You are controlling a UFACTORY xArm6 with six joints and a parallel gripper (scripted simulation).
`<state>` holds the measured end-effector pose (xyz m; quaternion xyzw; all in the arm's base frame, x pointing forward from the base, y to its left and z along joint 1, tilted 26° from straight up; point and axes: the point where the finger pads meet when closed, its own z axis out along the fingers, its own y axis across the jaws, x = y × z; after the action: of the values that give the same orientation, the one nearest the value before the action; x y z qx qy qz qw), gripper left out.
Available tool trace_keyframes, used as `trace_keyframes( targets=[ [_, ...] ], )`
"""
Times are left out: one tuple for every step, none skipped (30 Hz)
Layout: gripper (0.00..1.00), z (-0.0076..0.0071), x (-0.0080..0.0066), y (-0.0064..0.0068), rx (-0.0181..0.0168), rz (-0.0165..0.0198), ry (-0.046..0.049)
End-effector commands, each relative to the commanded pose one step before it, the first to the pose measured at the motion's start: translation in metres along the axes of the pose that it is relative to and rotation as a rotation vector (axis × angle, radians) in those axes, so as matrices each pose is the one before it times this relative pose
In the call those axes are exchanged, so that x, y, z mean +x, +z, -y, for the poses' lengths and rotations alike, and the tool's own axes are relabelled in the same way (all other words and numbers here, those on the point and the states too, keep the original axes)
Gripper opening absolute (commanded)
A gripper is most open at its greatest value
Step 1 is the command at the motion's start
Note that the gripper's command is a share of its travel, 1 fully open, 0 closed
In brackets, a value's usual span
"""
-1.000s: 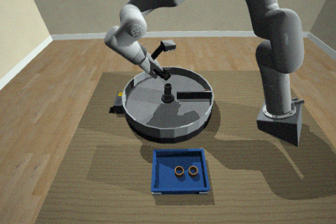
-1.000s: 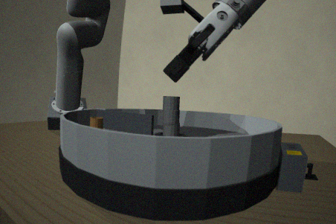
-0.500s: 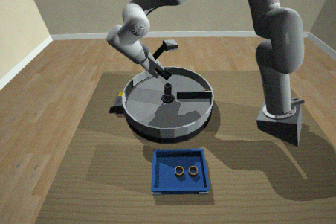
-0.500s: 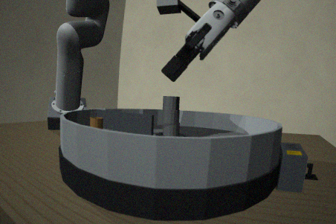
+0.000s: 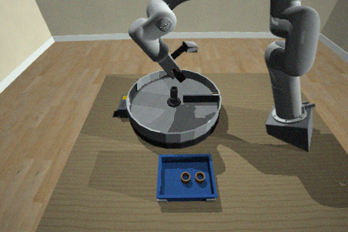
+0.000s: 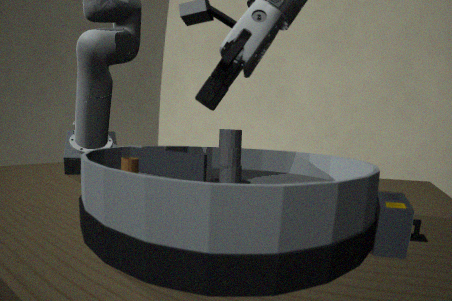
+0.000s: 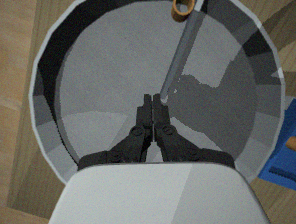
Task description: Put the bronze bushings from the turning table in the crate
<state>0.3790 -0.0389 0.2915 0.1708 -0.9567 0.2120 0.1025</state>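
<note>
The grey turning table (image 5: pixel 174 106) has a dark centre post (image 5: pixel 174 95) and a dark divider bar (image 5: pixel 200 98). One bronze bushing (image 7: pixel 182 9) stands on the table by its rim, at the far end of the bar; it also shows in the exterior view (image 6: pixel 130 163). Two bronze bushings (image 5: pixel 185 177) (image 5: pixel 199 176) lie in the blue crate (image 5: pixel 187 176). My gripper (image 5: pixel 178 75) (image 6: pixel 209 100) hangs tilted above the table near the centre post, well clear of the surface. Its fingers are shut together with nothing between them (image 7: pixel 152 100). I see no steel bushing in any view.
The arm's base (image 5: pixel 289 122) stands right of the table. A small grey box with a yellow label (image 6: pixel 395 221) is fixed to the table's side. The crate's edge shows at the right of the wrist view (image 7: pixel 280 155).
</note>
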Motion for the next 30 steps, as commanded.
trace_keyframes(
  targets=[
    [0.0,-0.00626,0.01863,0.00977,0.00386,0.10252,0.00075],
    [0.0,-0.00216,0.00447,0.00282,0.00033,0.0207,0.00013],
    [0.0,-0.00205,0.00481,0.00259,-0.00006,0.02127,0.00004],
    [0.0,-0.0015,0.0055,0.00184,-0.001,0.02202,-0.00022],
    [0.0,0.0,0.0,0.0,0.0,0.0,0.0],
    [0.0,0.0,0.0,0.0,0.0,0.0,0.0],
    [0.0,-0.0017,0.00543,0.00197,-0.00058,0.02226,-0.00014],
    [0.0,-0.00188,0.00533,0.0021,-0.00015,0.02243,-0.00005],
    [0.0,-0.00205,0.0052,0.00222,0.00029,0.0225,0.00003],
    [0.0,-0.0022,0.00504,0.00234,0.00074,0.02248,0.0001],
    [0.0,-0.0023,0.00489,0.0024,0.00105,0.02229,0.00016],
    [0.0,-0.00149,0.00537,0.00084,-0.00176,0.0199,-0.00013],
    [0.0,-0.00158,0.00511,0.00096,-0.00112,0.01973,-0.0001],
    [0.0,-0.00165,0.00483,0.00108,-0.0005,0.01947,-0.00007],
    [0.0,-0.00169,0.00454,0.00118,0.00009,0.01913,-0.00006],
    [0.0,-0.00171,0.00425,0.00128,0.00065,0.01871,-0.00004],
    [0.0,-0.00171,0.00395,0.00137,0.00116,0.01821,-0.00004],
    [0.0,-0.00169,0.00366,0.00144,0.00162,0.01763,-0.00004],
    [0.0,-0.0012,0.00409,0.0004,-0.0008,0.01436,0.00046],
    [0.0,-0.00095,0.00415,-0.00014,-0.00196,0.01241,0.00062],
    [0.0,-0.00097,0.0038,-0.00004,-0.00149,0.012,0.00046],
    [0.0,0.0,0.0,0.0,0.0,0.0,0.0],
    [0.0,0.0,0.0,0.0,0.0,0.0,0.0],
    [0.0,-0.00096,0.00346,0.00005,-0.00106,0.01153,0.00031],
    [0.0,-0.00094,0.00313,0.00013,-0.00069,0.011,0.00018],
    [0.0,-0.0009,0.00282,0.00019,-0.00036,0.01041,0.00007],
    [0.0,-0.00085,0.00253,0.00024,-0.00009,0.00978,-0.00003],
    [0.0,-0.00079,0.00225,0.00028,0.00013,0.00911,-0.00011],
    [0.0,-0.00073,0.00199,0.0003,0.0003,0.00841,-0.00017],
    [0.0,-0.00067,0.00175,0.00031,0.00042,0.00768,-0.00021]
  ],
)
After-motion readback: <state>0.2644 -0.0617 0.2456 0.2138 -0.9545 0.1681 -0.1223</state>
